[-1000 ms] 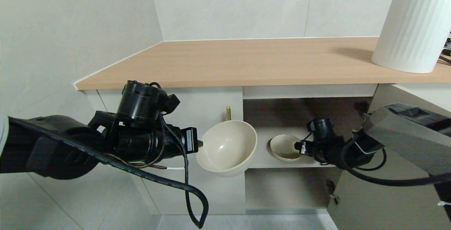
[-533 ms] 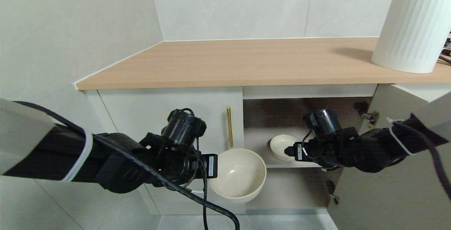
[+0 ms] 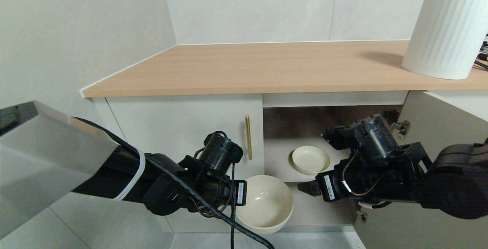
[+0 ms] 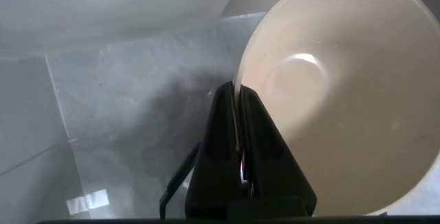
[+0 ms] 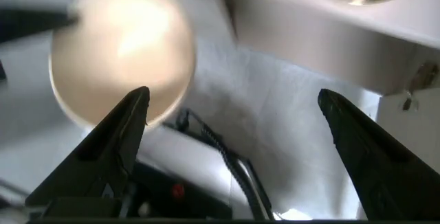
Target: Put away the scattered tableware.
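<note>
Now left end effector [image 4: 238, 100] pinches bowl [image 4: 337, 93] rim; right end effector [image 5: 232, 97] spread; head view: dish [image 3: 310, 159] on shelf [image 3: 277, 165].

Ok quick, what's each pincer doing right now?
Left pincer: closed on the rim of the bowl.
Right pincer: open, holding nothing.

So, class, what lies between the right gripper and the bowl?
Nothing: the head view shows a bare gap between the right gripper and the bowl.
</note>
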`<state>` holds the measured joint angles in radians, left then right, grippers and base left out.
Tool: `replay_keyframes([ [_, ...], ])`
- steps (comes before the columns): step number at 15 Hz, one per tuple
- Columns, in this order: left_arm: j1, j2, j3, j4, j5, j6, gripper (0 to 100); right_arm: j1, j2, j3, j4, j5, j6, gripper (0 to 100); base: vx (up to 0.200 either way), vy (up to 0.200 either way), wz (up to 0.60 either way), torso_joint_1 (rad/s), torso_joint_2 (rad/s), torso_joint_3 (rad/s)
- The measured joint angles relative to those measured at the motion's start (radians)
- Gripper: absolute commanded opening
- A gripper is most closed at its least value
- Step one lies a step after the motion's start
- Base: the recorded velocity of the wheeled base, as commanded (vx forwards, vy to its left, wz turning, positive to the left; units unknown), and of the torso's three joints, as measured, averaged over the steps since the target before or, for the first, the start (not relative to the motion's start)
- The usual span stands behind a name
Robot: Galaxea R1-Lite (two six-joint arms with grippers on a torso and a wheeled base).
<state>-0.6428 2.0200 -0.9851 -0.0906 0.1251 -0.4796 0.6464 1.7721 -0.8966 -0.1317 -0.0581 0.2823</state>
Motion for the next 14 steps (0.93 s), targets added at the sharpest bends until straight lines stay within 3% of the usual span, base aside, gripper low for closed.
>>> replay_keyframes([
  [4, -0.021, -0.021, 0.003, 0.001, 0.029, 0.0, 0, 0.018, 0.029, 0.014, -0.003, -0.004, -0.005, 100, 0.0, 0.0, 0.0, 0.0, 0.0, 0.0],
  [14, -0.047, -0.055, 0.009, 0.002, 0.031, 0.0, 0, 0.02, 0.119, 0.005, -0.031, -0.01, -0.001, 100, 0.0, 0.0, 0.0, 0.0, 0.0, 0.0],
])
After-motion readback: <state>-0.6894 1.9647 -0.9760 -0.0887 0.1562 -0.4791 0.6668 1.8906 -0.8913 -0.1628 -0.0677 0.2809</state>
